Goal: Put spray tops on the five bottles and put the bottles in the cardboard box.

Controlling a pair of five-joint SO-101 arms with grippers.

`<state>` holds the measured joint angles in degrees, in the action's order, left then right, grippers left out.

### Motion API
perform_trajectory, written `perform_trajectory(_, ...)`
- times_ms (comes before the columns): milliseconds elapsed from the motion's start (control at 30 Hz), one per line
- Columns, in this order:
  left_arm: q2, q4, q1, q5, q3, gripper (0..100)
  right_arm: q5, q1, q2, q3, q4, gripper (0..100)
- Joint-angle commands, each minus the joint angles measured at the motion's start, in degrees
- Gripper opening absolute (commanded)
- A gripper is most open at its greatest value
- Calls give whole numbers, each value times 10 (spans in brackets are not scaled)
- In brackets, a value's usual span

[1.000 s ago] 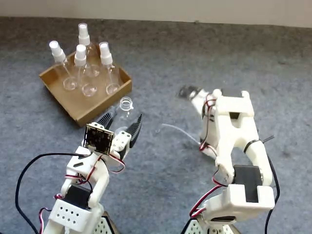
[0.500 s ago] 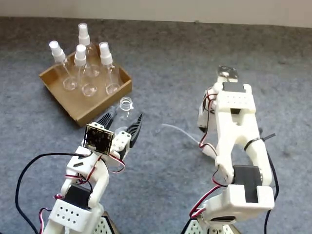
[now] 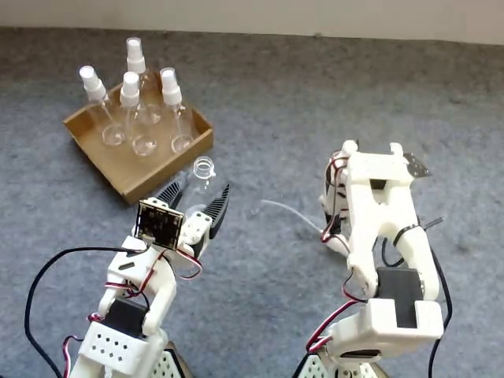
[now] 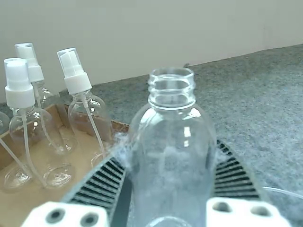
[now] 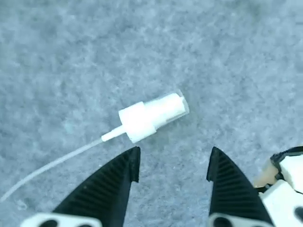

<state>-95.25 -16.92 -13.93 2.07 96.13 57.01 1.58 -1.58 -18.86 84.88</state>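
Clear plastic fills the space between the jaws of your left gripper [image 3: 199, 193]. They are closed on the body of the uncapped bottle [image 4: 171, 127], which stands upright in the grip with its bare threaded neck above the fingertips.

Your right gripper [image 5: 175, 153] hangs over the grey carpet [image 5: 66, 52] with its jaws spread wide and nothing between them. The loose spray top [image 5: 152, 115] lies on its side on the carpet just beyond those fingertips, touching neither. Its white head is roughly opposite the gap, and its thin dip tube [image 5: 52, 164] trails off past one jaw.

Farther out past your left jaws, just beyond the held bottle, sits the cardboard box [image 3: 161, 177]. Four capped bottles [image 3: 143, 118] stand upright inside it.
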Motion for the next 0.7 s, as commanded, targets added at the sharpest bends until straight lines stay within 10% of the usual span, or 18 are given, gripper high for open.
perform_trajectory(0, -10, 16, 2, 4, 15, 56, 54, 5, 25, -22, -61, 213)
perform_trajectory(367, -10, 16, 1, 4, 15, 56, 75, -3, 25, -78, -174, 205)
perform_trajectory(667, -10, 16, 1, 4, 15, 56, 31, -55, 26, -78, -211, 3)
